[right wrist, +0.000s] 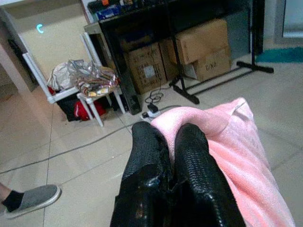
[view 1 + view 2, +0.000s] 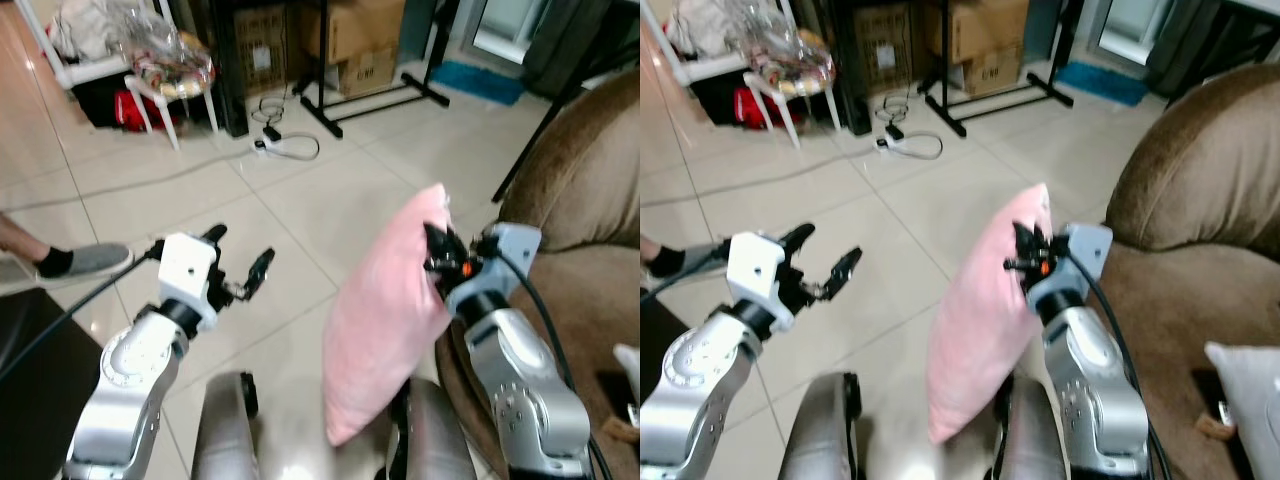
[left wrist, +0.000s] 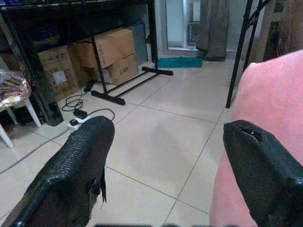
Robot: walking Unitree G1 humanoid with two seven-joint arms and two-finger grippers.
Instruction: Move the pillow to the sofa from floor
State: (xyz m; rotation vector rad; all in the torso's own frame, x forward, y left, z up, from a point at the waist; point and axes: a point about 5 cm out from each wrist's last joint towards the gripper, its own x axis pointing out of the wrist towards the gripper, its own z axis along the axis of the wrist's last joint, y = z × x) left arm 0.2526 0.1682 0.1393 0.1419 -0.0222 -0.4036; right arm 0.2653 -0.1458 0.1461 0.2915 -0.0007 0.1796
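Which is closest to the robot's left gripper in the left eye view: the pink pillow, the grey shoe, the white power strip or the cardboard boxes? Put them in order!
From the open left gripper:
1. Pink pillow, just to its right, held up by the right gripper.
2. Grey shoe, on the floor to its left; nearly as close as the pillow.
3. White power strip, farther ahead on the tiles.
4. Cardboard boxes, farthest, at the back.

Even, soft indoor light fills the room, and the pale floor tiles (image 2: 330,200) carry a mild sheen with only faint shadows. Both eye views are slightly soft. In the wrist views the black fingers (image 3: 75,175) loom large and a little out of focus, while the shelving (image 1: 156,28) behind sits in shade.
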